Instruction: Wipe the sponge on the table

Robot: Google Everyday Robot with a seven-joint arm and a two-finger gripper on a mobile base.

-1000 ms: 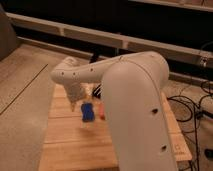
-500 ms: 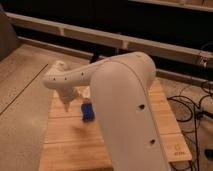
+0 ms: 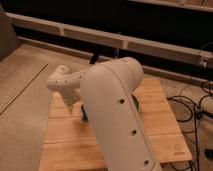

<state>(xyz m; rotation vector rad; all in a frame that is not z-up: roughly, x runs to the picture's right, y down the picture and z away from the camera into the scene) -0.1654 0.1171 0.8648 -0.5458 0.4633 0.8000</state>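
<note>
- The arm (image 3: 117, 115) fills the middle of the view, a thick white link running from the lower edge up to an elbow, then bending left and down toward the table (image 3: 62, 137).
- The hand (image 3: 72, 108) is at the arm's low left end, pointing down over the left part of the table, a little above the surface, not on it.
- Whether the hand is open, closed or holding anything cannot be told; its tip is small and partly lost against the arm.
- The sponge (image 3: 84, 114) shows only as a small blue sliver on the table, just right of the hand's tip.
- The thick arm link covers the sponge's right side, so its full outline is hidden.
- Whether the hand touches the sponge cannot be told; the two are right beside each other.
- The table is light planked wood, bare at the left edge, the near left corner and the right side.
- Grey speckled floor (image 3: 22, 100) lies left of the table.
- Black cables (image 3: 192, 102) lie on the floor to the right.
</note>
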